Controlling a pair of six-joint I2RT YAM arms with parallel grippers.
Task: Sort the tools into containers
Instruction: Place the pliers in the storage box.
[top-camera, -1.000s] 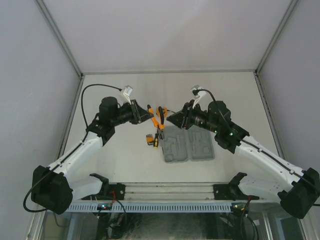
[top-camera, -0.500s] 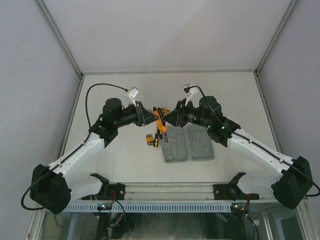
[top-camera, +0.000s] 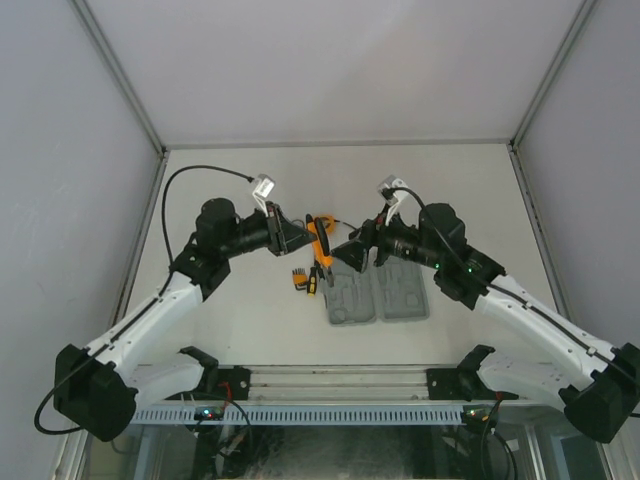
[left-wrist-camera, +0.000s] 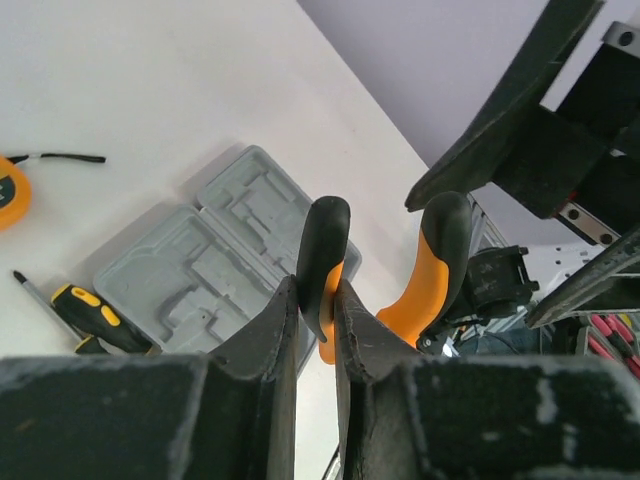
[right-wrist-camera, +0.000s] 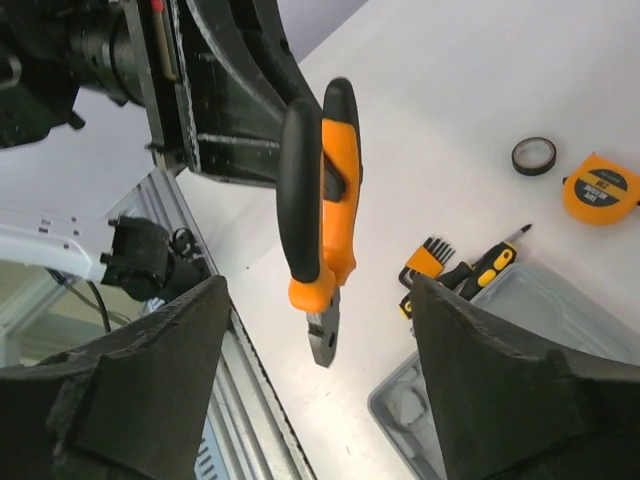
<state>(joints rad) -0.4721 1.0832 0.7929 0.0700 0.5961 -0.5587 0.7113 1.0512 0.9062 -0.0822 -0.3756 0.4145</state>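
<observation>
Looking down on a white matte table (top-camera: 450, 180), evenly lit. Being closed in on three sides by pale lilac-grey walls (top-camera: 330, 70) meeting at slim metal corner posts (top-camera: 118, 75). Running along the near edge as a silver rail (top-camera: 330, 378) over a slotted strip (top-camera: 330, 413).

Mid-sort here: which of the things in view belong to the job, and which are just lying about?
Part of the job: pliers, grey tool case, screwdriver, hex-key set, tape measure, black ring.

Just there: black cable looping off the left arm, slotted rail along the near edge.
</observation>
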